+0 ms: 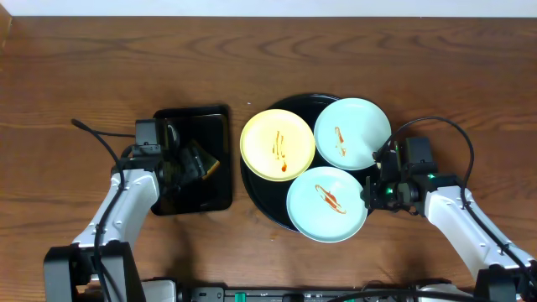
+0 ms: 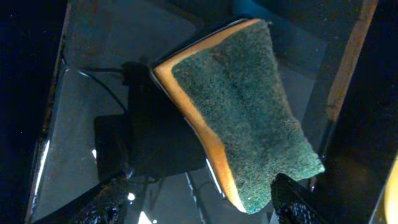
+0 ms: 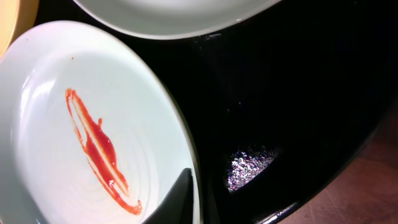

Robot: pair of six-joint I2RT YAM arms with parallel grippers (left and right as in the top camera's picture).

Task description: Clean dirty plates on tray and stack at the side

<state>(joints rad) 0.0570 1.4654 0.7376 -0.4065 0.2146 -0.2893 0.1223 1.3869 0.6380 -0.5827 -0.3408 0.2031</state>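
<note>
Three plates lie on the round black tray (image 1: 262,200): a pale yellow plate (image 1: 278,144) and two mint-blue plates, the far one (image 1: 352,133) and the near one (image 1: 327,204), each with a red sauce streak. My right gripper (image 1: 370,194) is shut on the near plate's right rim. In the right wrist view one finger (image 3: 177,199) lies on that plate (image 3: 74,124) inside its rim; the other finger is hidden beneath. My left gripper (image 1: 190,163) is open over a green-and-yellow sponge (image 2: 249,106), whose near end lies between the fingers (image 2: 295,202).
The sponge (image 1: 205,161) lies on a small rectangular black tray (image 1: 205,191), left of the round tray. Bare wooden table surrounds both trays. A cable (image 1: 92,134) runs along the left arm.
</note>
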